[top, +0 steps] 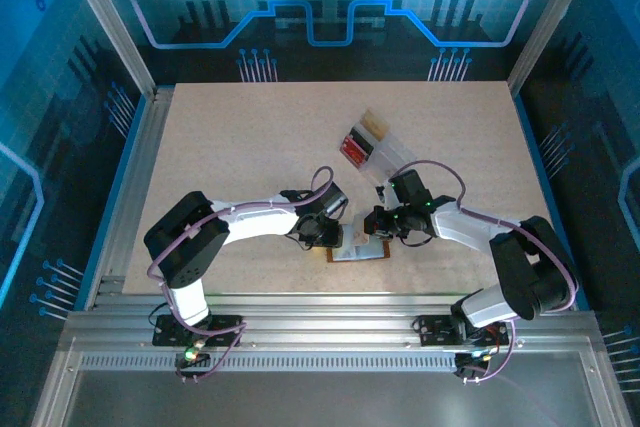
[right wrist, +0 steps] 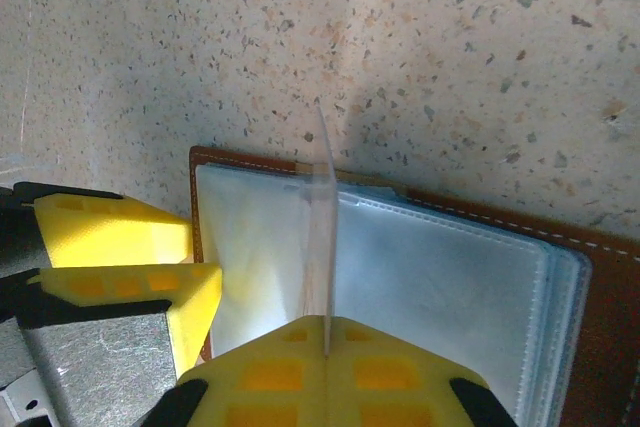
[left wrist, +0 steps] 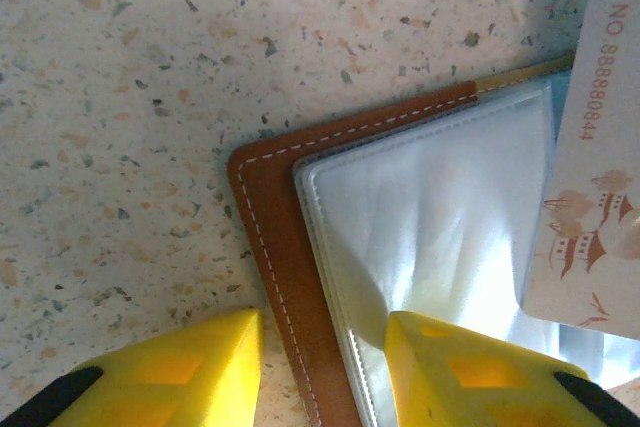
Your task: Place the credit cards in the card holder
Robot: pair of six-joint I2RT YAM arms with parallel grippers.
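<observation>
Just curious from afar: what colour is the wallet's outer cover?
The wallet is brown, with pale stitching along its edge; the left wrist view shows it best.

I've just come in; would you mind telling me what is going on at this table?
A card is being put into the open brown card holder lying on the table. The right gripper has its fingers shut on a pale card, held on edge over the holder's clear pockets and seemingly not yet in one. The left gripper has its fingers parted across the holder's brown border near a corner, apparently steadying it. A clear tray with red cards sits farther back.
</observation>
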